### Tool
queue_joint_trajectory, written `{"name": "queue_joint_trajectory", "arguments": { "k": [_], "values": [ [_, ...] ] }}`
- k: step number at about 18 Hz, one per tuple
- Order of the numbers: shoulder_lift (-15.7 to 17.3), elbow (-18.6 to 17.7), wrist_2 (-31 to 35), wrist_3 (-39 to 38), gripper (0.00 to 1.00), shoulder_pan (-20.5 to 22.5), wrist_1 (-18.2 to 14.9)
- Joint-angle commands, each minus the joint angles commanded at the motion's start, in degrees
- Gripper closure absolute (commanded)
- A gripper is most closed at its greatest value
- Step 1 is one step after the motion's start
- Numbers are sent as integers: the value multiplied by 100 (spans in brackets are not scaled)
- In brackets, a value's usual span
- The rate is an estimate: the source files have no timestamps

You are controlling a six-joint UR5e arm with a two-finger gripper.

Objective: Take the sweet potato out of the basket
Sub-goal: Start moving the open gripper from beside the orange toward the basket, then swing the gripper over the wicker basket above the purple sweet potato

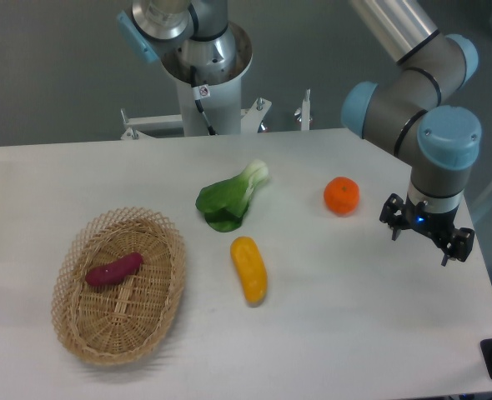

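A small purple-magenta sweet potato (113,270) lies inside the tan wicker basket (164,310) at the left front of the table. My gripper (422,240) hangs over the right side of the table, far from the basket. Its two dark fingers are spread apart with nothing between them.
A yellow-orange oblong vegetable (249,268) lies near the table's middle. A green leafy vegetable (230,197) sits behind it. A round orange fruit (342,195) rests just left of the gripper. The robot base (204,75) stands behind the table's far edge.
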Motion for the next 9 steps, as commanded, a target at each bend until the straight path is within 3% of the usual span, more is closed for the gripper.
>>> {"name": "queue_joint_trajectory", "arguments": {
  "k": [5,9],
  "values": [
    [210,-237,-18,-238,0,-263,35],
    [395,-465,-18,-914,0,-772,70]
  ]
}}
